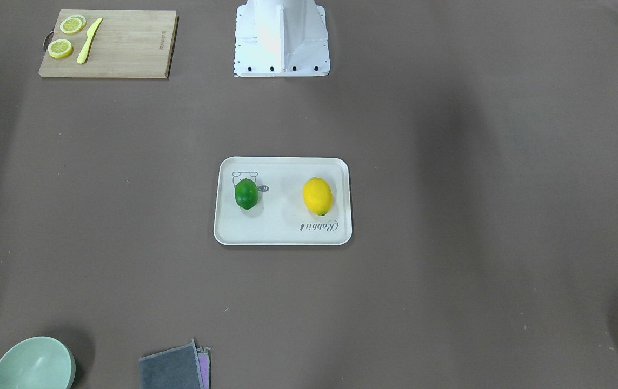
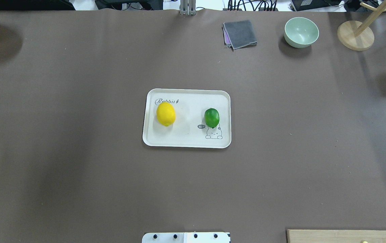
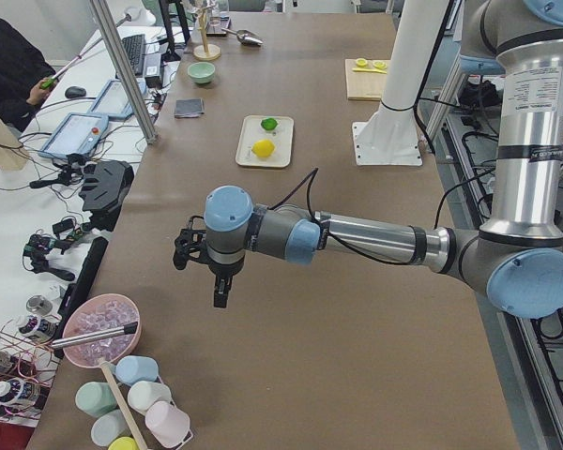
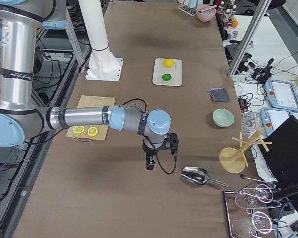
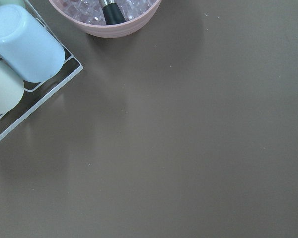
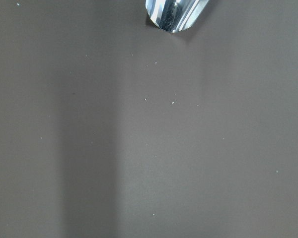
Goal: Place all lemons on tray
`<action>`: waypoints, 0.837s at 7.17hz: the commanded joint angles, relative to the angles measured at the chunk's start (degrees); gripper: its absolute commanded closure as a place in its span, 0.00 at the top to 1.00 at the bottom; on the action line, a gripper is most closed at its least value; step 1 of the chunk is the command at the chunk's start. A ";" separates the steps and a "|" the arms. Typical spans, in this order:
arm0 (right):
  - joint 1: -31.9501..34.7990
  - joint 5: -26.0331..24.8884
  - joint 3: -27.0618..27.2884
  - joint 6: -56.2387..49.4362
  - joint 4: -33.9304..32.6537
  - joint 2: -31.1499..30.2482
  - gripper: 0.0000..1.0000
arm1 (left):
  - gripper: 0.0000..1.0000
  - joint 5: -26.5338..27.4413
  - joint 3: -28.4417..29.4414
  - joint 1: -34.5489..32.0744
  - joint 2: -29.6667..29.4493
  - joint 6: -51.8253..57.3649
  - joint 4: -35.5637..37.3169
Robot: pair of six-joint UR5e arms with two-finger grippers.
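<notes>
Mid-frame from overhead, the yellow lemon [image 2: 165, 114] and green lemon [image 2: 211, 117] lie apart on the tray [image 2: 186, 140], long axes running top-to-bottom (along its short side). Left gripper [image 3: 219, 281] and right gripper [image 4: 150, 161]: parted or closed, I cannot tell.

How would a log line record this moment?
yellow lemon: on tray | green lemon: on tray | left gripper, right gripper: far from tray

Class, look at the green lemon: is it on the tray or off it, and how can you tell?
On the tray. The green lemon lies inside the raised rim, partly over the rabbit drawing.
</notes>
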 commanded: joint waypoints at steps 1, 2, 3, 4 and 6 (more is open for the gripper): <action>0.00 0.06 -0.20 0.63 0.78 0.83 1.00 | 0.98 0.06 0.01 -0.12 0.40 -0.12 0.18; 0.00 0.15 0.24 1.15 0.78 0.83 1.00 | 0.98 0.06 0.10 -0.12 0.41 -0.12 0.18; 0.00 0.85 0.42 1.59 0.78 0.83 1.00 | 0.98 0.06 0.27 -0.04 0.32 -0.12 0.18; 0.00 1.29 0.33 1.60 0.78 0.83 1.00 | 0.98 0.06 0.19 -0.04 0.40 -0.12 0.18; 0.00 1.21 0.33 1.60 0.78 0.83 1.00 | 0.98 0.06 0.18 -0.04 0.41 -0.12 0.18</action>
